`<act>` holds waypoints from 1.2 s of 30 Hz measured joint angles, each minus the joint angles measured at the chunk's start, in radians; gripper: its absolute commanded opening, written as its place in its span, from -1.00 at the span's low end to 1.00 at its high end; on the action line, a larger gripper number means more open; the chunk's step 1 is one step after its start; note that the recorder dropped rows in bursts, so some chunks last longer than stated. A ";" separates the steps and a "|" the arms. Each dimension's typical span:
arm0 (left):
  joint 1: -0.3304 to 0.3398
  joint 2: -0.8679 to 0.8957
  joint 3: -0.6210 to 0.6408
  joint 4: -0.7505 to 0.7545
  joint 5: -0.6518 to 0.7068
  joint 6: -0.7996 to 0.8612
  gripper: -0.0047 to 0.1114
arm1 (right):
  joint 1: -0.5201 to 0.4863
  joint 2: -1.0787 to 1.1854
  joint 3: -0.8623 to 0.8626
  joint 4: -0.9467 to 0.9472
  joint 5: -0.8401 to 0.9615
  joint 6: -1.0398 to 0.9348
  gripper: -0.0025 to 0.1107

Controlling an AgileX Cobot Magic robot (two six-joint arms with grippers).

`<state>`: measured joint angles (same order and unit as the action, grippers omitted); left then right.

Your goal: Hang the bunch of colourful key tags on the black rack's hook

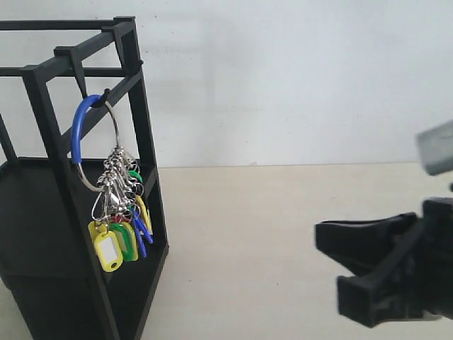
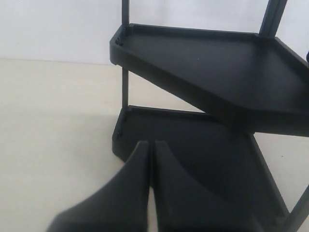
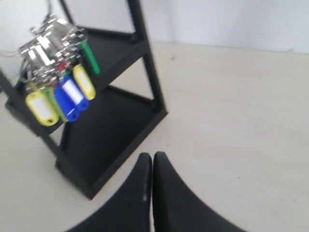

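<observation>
Hanging off the hook (image 1: 105,94), the colourful key tag bunch (image 1: 117,177) sits at ten o'clock in the exterior view, tags dangling outside the black rack (image 1: 47,134). The right gripper (image 3: 152,157) is down at four o'clock, well apart, fingers pressed together and empty. The left gripper (image 2: 150,145) is likewise closed on nothing (seen only by its own camera). The hang looks done; next calls for retreating without brushing the rack.
</observation>
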<state>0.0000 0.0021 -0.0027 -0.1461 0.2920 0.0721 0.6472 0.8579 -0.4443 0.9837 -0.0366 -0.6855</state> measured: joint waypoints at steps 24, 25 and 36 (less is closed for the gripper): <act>0.000 0.000 0.000 0.000 0.000 0.000 -0.84 | -0.431 -0.829 0.439 0.015 -0.136 0.059 -0.96; 0.000 0.000 0.000 0.000 0.000 0.000 -0.84 | -0.437 -0.842 0.439 0.003 -0.129 0.059 -0.96; 0.000 0.000 0.000 0.000 0.000 0.000 -0.84 | -0.457 -0.854 0.440 -0.015 -0.102 0.040 -0.96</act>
<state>0.0000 0.0021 -0.0027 -0.1461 0.2920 0.0721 0.1904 0.0041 -0.0044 0.9688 -0.1390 -0.6454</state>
